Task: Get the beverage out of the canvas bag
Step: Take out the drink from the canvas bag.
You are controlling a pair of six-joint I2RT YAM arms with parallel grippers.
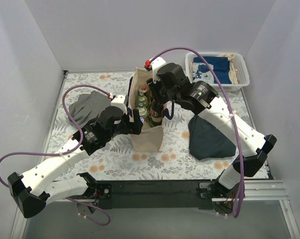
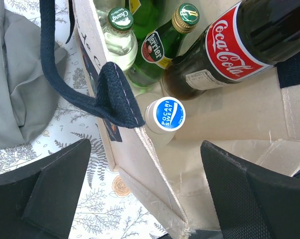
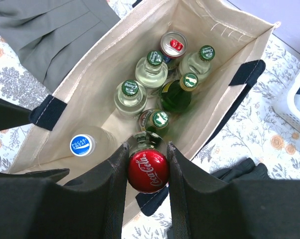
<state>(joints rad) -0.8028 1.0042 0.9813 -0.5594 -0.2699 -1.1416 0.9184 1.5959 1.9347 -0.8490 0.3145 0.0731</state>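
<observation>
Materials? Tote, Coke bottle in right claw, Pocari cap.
Canvas bag: matte cream woven cloth; stitched seams, frayed threads.
Coca-Cola bottle: glossy, clear with dark contents; glass or plastic, unclear. Its red cap: shiny, probably metal.
Pocari Sweat cap: smooth blue-and-white, likely plastic.

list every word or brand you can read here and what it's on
"Coca-Cola": cola bottle red label, and its red cap
"POCARI SWEAT": blue cap
"Perrier": green bottle label
"Chang": green cap
Print on the canvas bag and the cola bottle's fine print: too small or cut off to read
</observation>
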